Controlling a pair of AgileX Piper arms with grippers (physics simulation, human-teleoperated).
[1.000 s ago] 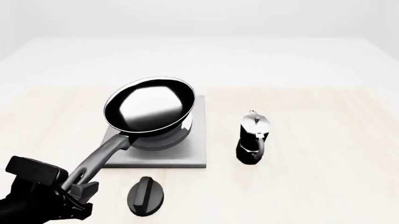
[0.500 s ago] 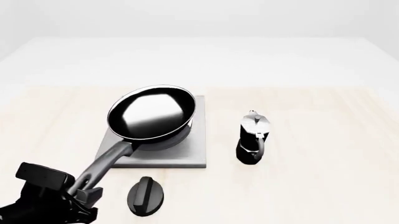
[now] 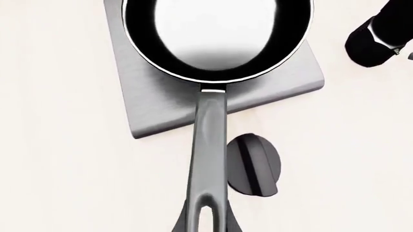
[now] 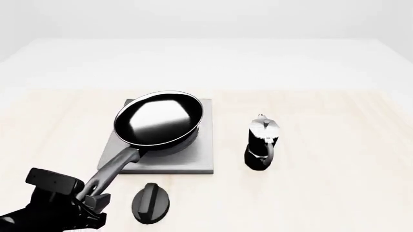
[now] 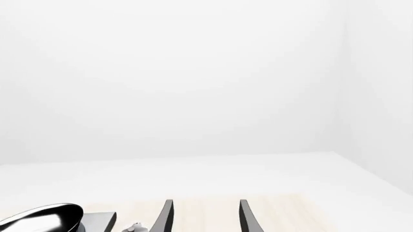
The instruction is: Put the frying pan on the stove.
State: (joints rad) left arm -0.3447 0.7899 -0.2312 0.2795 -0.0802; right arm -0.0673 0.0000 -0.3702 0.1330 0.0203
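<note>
We see the frying pan [image 4: 158,119] in the middle-left of the front view, sitting over the stove [image 4: 187,157], and its long handle runs down to the lower left, where the left gripper [image 4: 89,197] has its jaws closed around the handle's end. To the right of the stove stands a moka pot [image 4: 261,143], apart from it, and a black knob [image 4: 151,203] lies on the counter [image 4: 322,183] just below the stove near the bottom of the frame. In the right wrist view the right gripper [image 5: 203,217] shows two dark fingers [image 5: 165,218] at the bottom, with its jaws apart and holding nothing.
</note>
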